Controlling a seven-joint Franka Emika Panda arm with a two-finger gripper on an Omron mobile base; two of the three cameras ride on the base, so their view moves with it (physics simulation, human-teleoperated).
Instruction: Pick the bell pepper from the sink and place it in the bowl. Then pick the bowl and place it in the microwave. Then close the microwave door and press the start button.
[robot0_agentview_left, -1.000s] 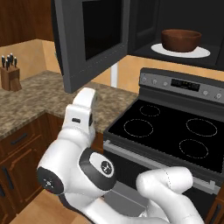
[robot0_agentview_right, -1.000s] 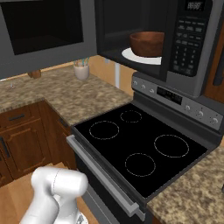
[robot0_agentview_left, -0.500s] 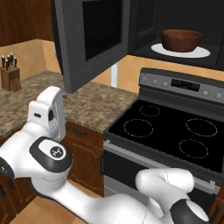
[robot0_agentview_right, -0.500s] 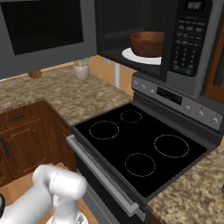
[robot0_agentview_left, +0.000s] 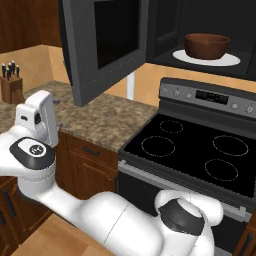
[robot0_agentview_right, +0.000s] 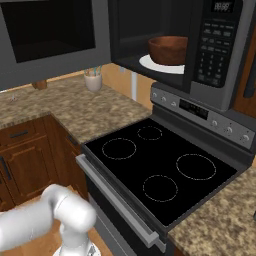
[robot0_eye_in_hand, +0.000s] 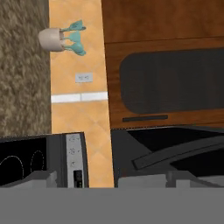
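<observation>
Hovering with its jaws spread wide and gripping nothing, my arm (robot0_agentview_left: 35, 150) bends out over the speckled tabletop (robot0_agentview_left: 95, 117), to the left of the stove (robot0_agentview_left: 200, 150).

The bowl (robot0_agentview_left: 206, 46) is well apart from the jaws, up and far off to their right in the left base view. It stands upright on the round white plate (robot0_agentview_left: 220, 60) inside the microwave (robot0_agentview_right: 175, 30). From my cameras I cannot tell what lies inside the bowl. The microwave door (robot0_agentview_left: 105, 45) hangs open, above the jaws and a little to their right, between them and the bowl.

Through the hand camera, which is rolled onto its side, the jaws face the orange wall (robot0_eye_in_hand: 78, 109). A pale cup (robot0_eye_in_hand: 51, 39) of teal utensils stands on the tabletop far ahead of the jaws, and a wall socket (robot0_eye_in_hand: 83, 78) lies between the cup and them. A wooden cabinet door (robot0_eye_in_hand: 170, 81) with a dark window is ahead on the other side. The stove's control strip (robot0_eye_in_hand: 75, 159) and black top lie close by one fingertip, and the dark microwave door runs close by the other.

A knife block (robot0_agentview_left: 10, 86) stands on the tabletop beyond the arm, against the wall.
</observation>
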